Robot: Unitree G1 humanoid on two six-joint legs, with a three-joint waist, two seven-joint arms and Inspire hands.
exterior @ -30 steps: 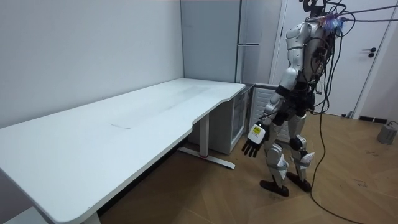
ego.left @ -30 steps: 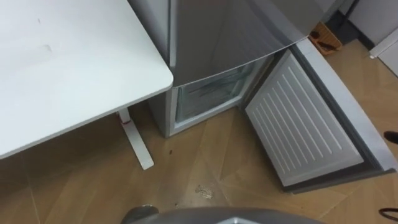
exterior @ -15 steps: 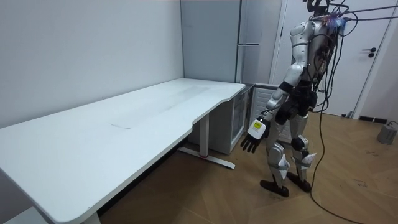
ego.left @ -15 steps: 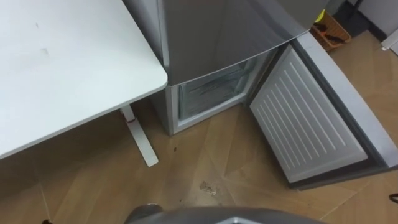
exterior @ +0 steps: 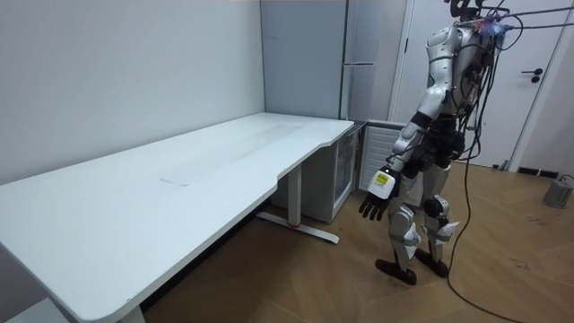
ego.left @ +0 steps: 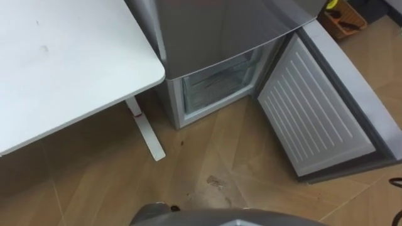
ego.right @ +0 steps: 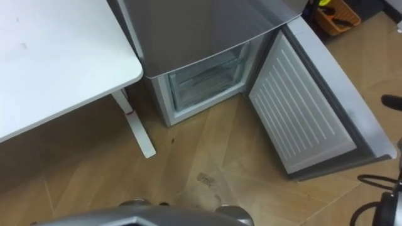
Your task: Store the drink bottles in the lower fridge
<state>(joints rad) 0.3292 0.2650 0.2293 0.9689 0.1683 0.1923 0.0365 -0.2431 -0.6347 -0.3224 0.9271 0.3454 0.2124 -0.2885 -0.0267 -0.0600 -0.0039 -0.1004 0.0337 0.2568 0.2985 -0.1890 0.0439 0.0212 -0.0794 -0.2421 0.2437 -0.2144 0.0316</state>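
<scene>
Left eye view. The whole frame has shifted since 1.0 s ago, so the camera moved and not the things. The fridge (ego.left: 226, 31) is a smooth grey metal slab across the top centre. Below it the lower fridge compartment (ego.left: 220, 85) stands open, with pale clear drawer fronts inside. Its door (ego.left: 314, 110) is swung out to the right of the frame, the white inner lining ribbed in parallel ridges. The white table (ego.left: 63, 63), matt with a rounded corner, takes the upper left. Its white leg (ego.left: 146, 132) ends in a flat foot on the wooden floor (ego.left: 94, 182), which is laid in angled planks. A pale scuff (ego.left: 217, 182) marks the floor at lower centre. An orange basket (ego.left: 342, 14) sits at the top right edge.

Room view. I stand on the same spot before the fridge. My left hand (exterior: 377, 202) has drifted toward the room view's right compared with 1.0 s ago. It hangs at thigh height, fingers loosely spread, empty.

Right eye view. Same scene. I cannot tell where the drinks are.
</scene>
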